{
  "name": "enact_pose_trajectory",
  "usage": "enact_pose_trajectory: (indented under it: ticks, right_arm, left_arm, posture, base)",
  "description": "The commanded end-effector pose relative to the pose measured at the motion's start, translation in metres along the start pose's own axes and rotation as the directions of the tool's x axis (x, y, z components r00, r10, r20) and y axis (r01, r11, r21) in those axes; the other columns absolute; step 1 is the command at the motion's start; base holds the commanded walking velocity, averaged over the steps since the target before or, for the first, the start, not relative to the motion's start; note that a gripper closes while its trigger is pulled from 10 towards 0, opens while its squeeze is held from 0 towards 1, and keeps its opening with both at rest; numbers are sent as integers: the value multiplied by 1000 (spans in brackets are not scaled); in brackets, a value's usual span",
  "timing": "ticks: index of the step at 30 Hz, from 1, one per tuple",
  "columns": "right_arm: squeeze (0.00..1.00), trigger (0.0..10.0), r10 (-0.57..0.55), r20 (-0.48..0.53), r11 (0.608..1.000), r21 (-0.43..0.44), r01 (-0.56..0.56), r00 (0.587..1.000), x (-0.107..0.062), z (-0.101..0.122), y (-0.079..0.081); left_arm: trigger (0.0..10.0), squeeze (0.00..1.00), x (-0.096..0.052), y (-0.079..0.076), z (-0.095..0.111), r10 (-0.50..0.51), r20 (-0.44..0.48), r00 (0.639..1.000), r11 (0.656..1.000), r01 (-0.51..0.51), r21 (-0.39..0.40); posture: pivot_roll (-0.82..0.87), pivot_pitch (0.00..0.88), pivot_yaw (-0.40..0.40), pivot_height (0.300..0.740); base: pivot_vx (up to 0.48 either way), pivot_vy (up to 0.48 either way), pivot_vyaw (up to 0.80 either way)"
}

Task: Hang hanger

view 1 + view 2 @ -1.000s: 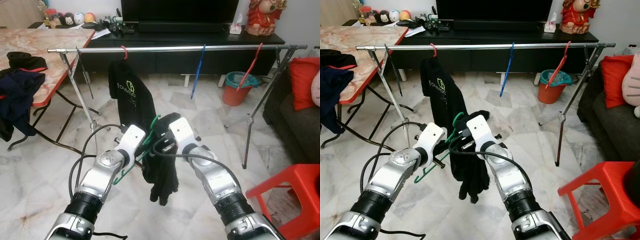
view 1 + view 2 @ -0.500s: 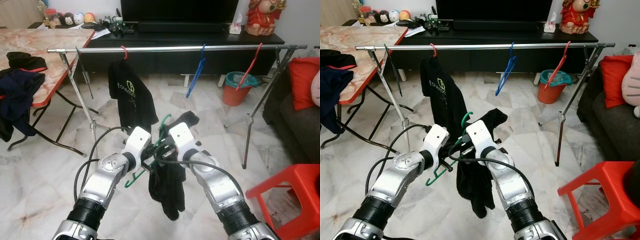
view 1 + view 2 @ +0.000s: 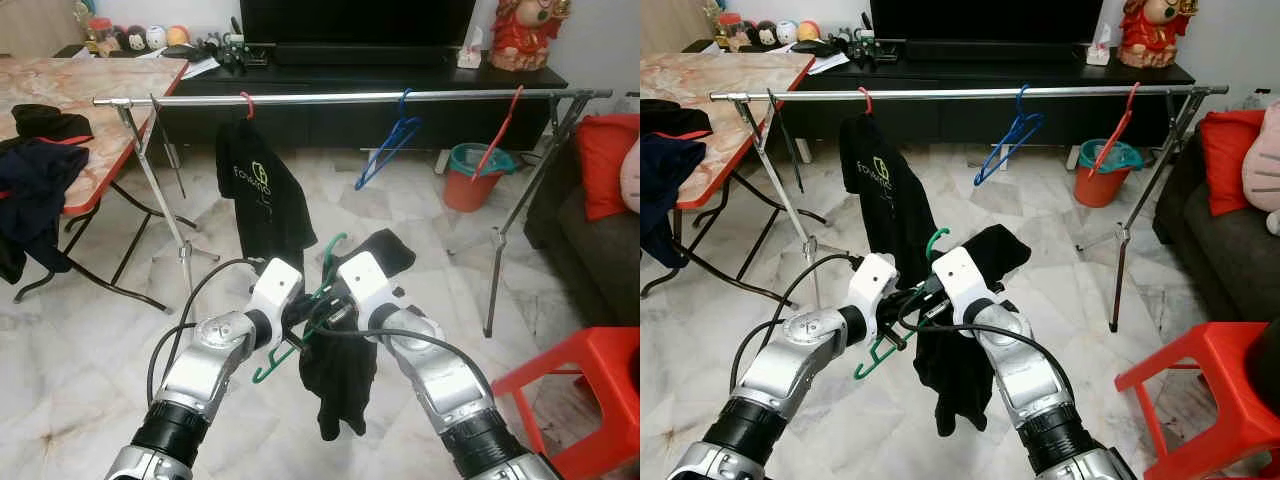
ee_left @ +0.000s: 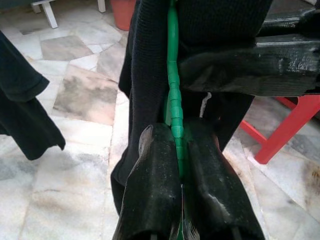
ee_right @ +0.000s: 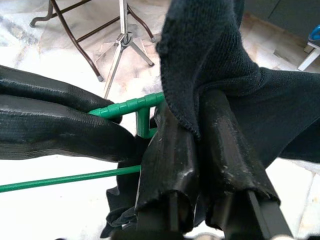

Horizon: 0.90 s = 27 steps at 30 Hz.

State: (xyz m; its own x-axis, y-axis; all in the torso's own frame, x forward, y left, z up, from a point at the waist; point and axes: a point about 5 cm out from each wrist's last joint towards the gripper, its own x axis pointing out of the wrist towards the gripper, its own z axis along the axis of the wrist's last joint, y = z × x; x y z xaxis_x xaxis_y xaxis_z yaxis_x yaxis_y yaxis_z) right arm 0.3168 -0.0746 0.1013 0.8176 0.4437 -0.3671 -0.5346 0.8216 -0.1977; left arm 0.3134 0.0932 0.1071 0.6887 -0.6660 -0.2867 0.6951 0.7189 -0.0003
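A green hanger [image 3: 322, 283] with a black garment [image 3: 345, 350] draped on it is held in front of me, well short of the clothes rail [image 3: 350, 98]. My left gripper [image 4: 174, 136] is shut on the hanger's ridged green bar. My right gripper [image 5: 197, 131] is shut on the black garment, right beside the hanger, with cloth folded over its fingers. The hanger's hook [image 3: 936, 238] points up between the two wrists. The garment's lower part hangs loose below my hands.
A black T-shirt [image 3: 262, 195] on a red hanger, a swinging blue hanger [image 3: 390, 148] and a red hanger [image 3: 503, 130] hang on the rail. A marble table with clothes [image 3: 40, 150] stands left, a red stool [image 3: 590, 385] right, a sofa [image 3: 600, 240] beyond it.
Both grippers moved a little with the hanger and garment. The garment's top spread out to the right. The blue hanger on the rail swung out sideways.
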Motion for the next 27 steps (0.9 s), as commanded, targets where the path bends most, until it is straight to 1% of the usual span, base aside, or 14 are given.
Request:
enact_pose_trajectory:
  ticks: [1,9,17,24,27]
  right_arm:
    - [1000,10000,13,23,1000,-15,-12,1000,-1,8,2]
    - [1000,10000,19,16,1000,-20,-19,1000,-2,6,3]
    - [1000,10000,33,-12,998,-56,-34,999,-5,1,6]
    - [1000,10000,50,-74,993,-101,-58,996,-13,-10,9]
    - [1000,10000,75,-108,985,-147,-91,991,-23,-16,10]
  left_arm:
    - [10000,0,1,-8,14,-55,75,996,998,53,33]
    - [10000,0,1,-9,14,-60,83,995,998,58,33]
    - [10000,0,1,-9,14,-52,91,994,998,50,27]
    - [10000,0,2,-6,16,-23,112,993,1000,22,11]
    - [10000,0,2,-4,15,-14,113,993,1000,13,5]
  posture:
    - [-124,0,-12,740]
    - [-126,0,-12,740]
    - [-128,0,-10,740]
    - [-128,0,-11,740]
    - [-135,0,-11,740]
  base:
    - [0,0,0]
    - [0,0,0]
    - [0,0,0]
    - [0,0,0]
    - [0,0,0]
